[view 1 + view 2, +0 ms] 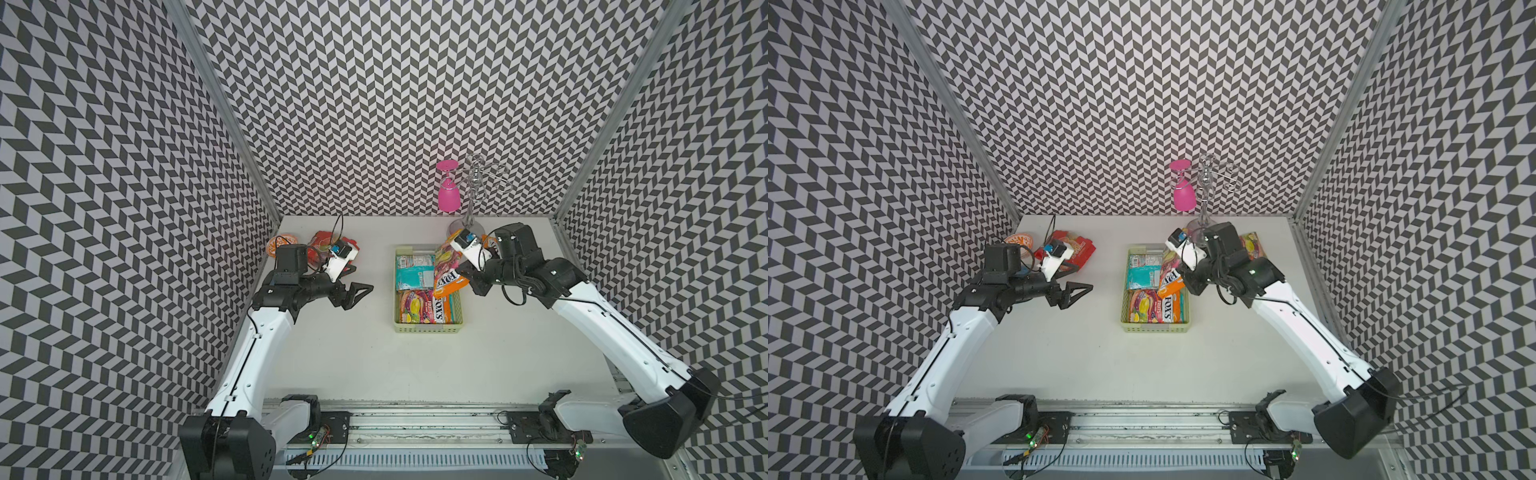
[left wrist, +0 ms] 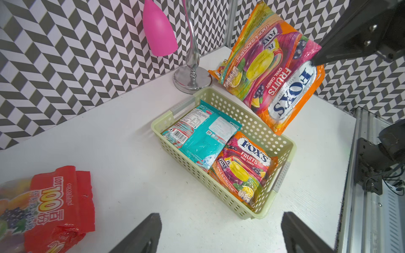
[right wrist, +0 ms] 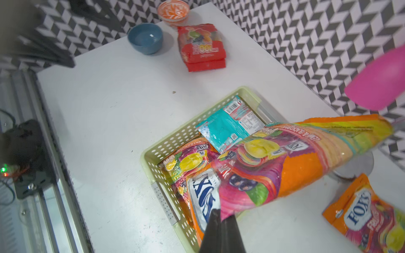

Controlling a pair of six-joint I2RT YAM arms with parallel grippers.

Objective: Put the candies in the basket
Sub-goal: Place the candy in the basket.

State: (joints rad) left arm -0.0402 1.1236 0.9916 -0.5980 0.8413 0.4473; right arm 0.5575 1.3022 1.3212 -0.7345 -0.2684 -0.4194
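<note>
**Item in hand:** orange glossy "FOX'S" fruit-candy bag (image 2: 274, 72), hanging tilted over the far right corner of the pale green perforated plastic basket (image 2: 197, 173). Its lowest corner hangs over the inside of the basket; whether the bag touches the rim cannot be told.

**Already in the basket:** teal candy bag (image 2: 203, 140) at the far end and a second orange and purple "FOX'S" bag (image 2: 241, 168) at the near end, overlapping.

**Outside the basket:** red candy bag (image 3: 201, 48) on the surface at far left, and another orange "FOX'S" bag (image 3: 368, 214) at far right.

**Hazards, as judged:**
- Let go here, the bag would likely land across the right wall and slide out onto the surface, since much of it hangs beyond the rim.
- The grip is a pinch on slick film near one edge, so the bag may slip or swing.
- The chrome stand (image 2: 192, 76) with the hanging pink glass (image 2: 158, 32) is just beyond the basket, and a wide swing could knock it.
- The light basket could shift if the bag drags its wall.

**Right gripper (image 2: 315, 62):** jaws fully closed, pinching the orange bag.

**Left gripper (image 2: 221, 216):** jaws spread wide, empty, touching nothing, above bare surface between the red bag and the basket.
</note>
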